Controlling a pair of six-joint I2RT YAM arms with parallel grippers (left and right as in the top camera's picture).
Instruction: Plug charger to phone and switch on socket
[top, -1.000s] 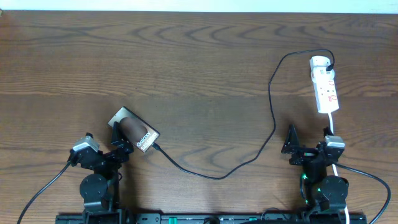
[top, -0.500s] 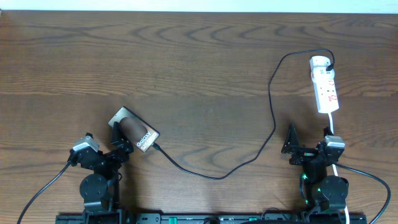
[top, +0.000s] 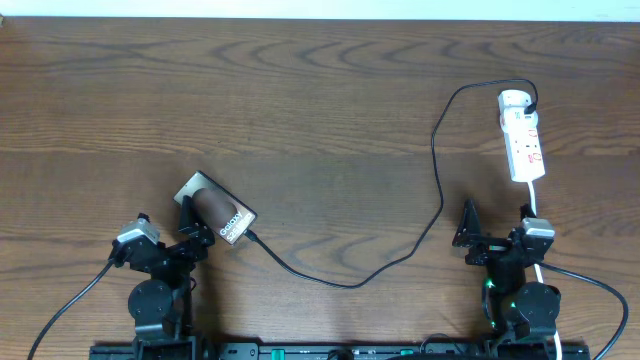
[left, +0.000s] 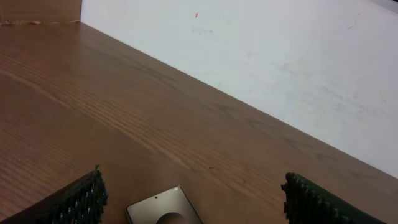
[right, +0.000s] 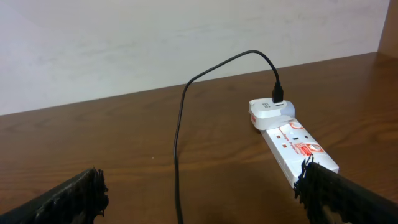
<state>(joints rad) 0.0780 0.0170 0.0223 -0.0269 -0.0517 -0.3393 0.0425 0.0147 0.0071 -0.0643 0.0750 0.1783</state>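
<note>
Nothing has shifted over the last second: both arms sit parked at the 6 o'clock edge of the desk (top: 320, 100). The left gripper (left: 193, 186) gapes wide and empty, with the phone (top: 215, 210) just ahead at 8 o'clock. The right gripper (right: 199, 177) is fully spread and holds nothing, facing the socket (top: 524, 140) at 2 o'clock. The charger (top: 440, 190) reaches the phone's 4 o'clock end, but whether it is seated is unclear. The stillness suggests the work is finished or paused.

Brown wooden table (top: 320, 90), on it the phone (top: 215, 208), the charger (top: 442, 195), the socket (top: 523, 140).
</note>
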